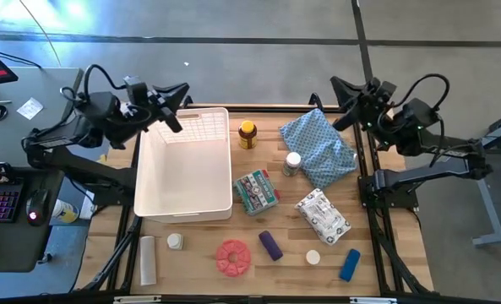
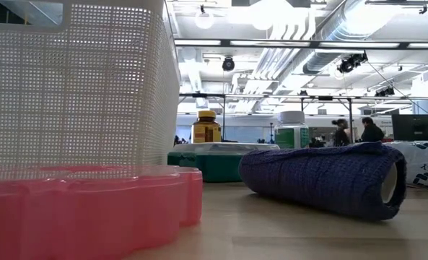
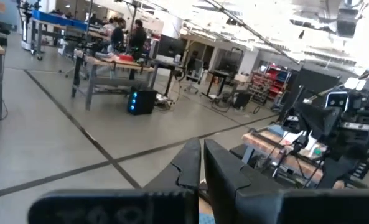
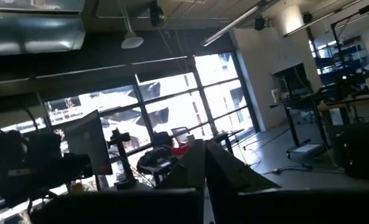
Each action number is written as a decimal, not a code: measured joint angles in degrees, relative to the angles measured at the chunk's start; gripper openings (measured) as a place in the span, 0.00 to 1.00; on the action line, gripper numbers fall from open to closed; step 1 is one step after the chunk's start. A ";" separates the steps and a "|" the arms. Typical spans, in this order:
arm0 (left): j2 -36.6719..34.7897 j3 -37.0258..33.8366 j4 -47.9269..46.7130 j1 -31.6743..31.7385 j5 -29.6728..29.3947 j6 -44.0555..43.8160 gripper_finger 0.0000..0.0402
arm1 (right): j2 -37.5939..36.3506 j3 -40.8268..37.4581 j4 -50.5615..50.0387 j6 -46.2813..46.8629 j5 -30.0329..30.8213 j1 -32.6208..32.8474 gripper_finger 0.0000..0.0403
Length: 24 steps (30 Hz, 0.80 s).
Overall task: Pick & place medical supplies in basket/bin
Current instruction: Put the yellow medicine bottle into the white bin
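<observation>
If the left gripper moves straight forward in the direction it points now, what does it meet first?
Probably nothing on the table: the left gripper, fingers shut, points level toward the right arm, passing above the white bin's far rim. Depth is unclear.

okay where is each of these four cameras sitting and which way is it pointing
High: overhead, straight down on the bin, both arms parked at the far corners.
Low: table height, level past the red disc; no arm shows.
Left wrist: past the shut left pincer into the room.
Right wrist: past the shut right pincer toward windows.
High and low share the amber bottle.
</observation>
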 joint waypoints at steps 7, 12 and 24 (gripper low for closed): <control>0.27 0.00 -0.23 0.00 -0.22 0.85 0.14 | 2.63 0.00 -6.01 2.45 -16.11 -3.32 0.01; -0.62 0.02 0.02 0.02 -0.25 0.69 0.14 | 8.87 2.32 -6.57 4.72 -16.55 -4.12 0.07; -4.69 0.09 -11.25 0.02 0.11 -1.85 0.14 | 29.78 23.75 -32.25 4.83 -21.68 -7.59 0.29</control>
